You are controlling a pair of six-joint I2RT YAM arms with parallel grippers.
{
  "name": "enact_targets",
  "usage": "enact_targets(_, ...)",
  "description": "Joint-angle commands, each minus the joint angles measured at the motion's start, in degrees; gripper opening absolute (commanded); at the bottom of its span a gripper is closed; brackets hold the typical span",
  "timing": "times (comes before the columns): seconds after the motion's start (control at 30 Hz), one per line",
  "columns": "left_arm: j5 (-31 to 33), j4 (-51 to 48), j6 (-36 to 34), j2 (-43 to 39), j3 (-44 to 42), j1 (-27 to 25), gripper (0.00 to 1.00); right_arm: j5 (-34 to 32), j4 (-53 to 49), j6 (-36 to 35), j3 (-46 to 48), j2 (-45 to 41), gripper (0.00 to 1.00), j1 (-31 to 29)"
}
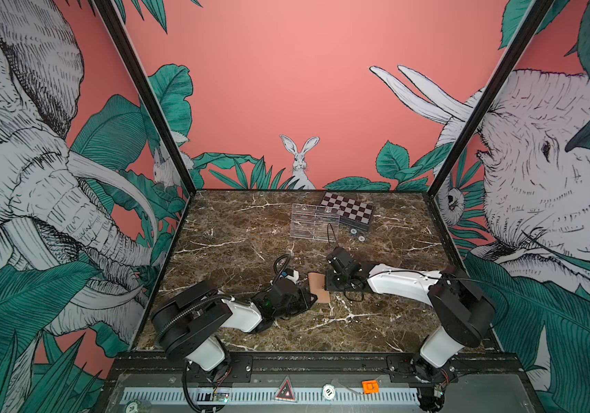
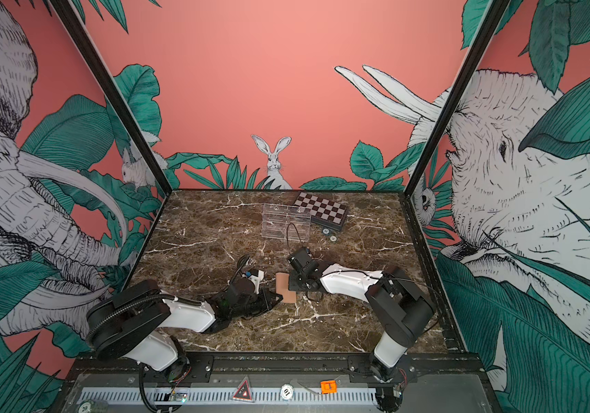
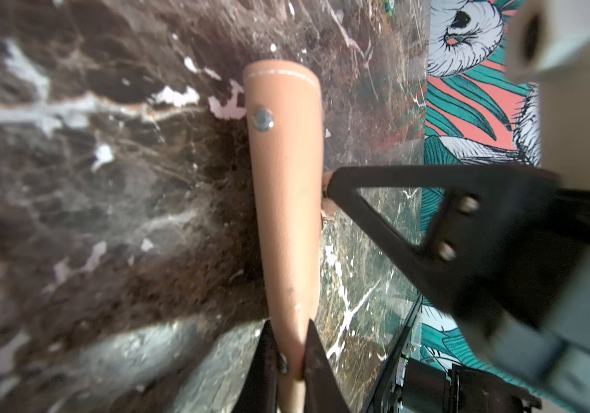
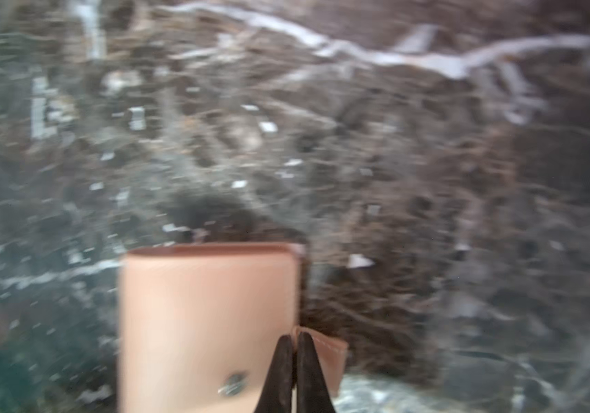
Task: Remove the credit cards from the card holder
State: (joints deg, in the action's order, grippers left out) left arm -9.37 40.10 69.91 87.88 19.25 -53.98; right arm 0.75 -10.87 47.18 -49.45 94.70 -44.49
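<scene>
The tan card holder (image 1: 318, 289) lies folded on the marble table between both arms, seen in both top views (image 2: 285, 291). My left gripper (image 3: 289, 327) is shut on its near edge, and the holder (image 3: 286, 196) stretches away from the jaws with a metal snap (image 3: 263, 119) showing. My right gripper (image 4: 294, 338) is shut on the holder's strap tab (image 4: 332, 357) at the side of the body (image 4: 207, 314). In the left wrist view the right gripper's black fingers (image 3: 365, 186) meet the holder's far side. The credit cards are hidden.
A clear acrylic compartment tray (image 1: 314, 221) and a checkered box (image 1: 350, 211) stand at the back of the table, with two small round tokens (image 1: 357, 235) beside them. Patterned walls close in the left, right and rear sides.
</scene>
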Motion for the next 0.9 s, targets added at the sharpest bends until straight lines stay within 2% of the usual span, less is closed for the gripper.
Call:
enact_targets(0.0, 0.9, -7.8, 0.1, -0.4, -2.2, -0.4, 0.0, -2.5, -2.2, 1.6, 2.3, 0.2, 0.0, 1.1)
enact_targets(0.53, 2.1, -11.9, -0.4, -3.2, -1.4, -0.4, 0.01, -3.3, -2.8, 1.0, 3.8, -2.5, 0.0, 1.8)
enact_targets(0.6, 2.7, -13.1, -0.3, -3.8, -1.3, -0.3, 0.13, -3.1, -2.3, 0.5, 4.6, -2.5, 0.0, 1.8)
enact_targets(0.7, 2.8, -13.5, 0.1, -4.4, -1.4, -0.3, 0.22, -3.0, -2.6, 0.0, 5.4, -5.3, 0.0, 1.9)
enact_targets(0.87, 3.4, -14.2, 0.6, -5.7, -1.4, -0.3, 0.32, -2.5, -2.8, -0.6, 6.9, -7.0, 0.0, 1.9)
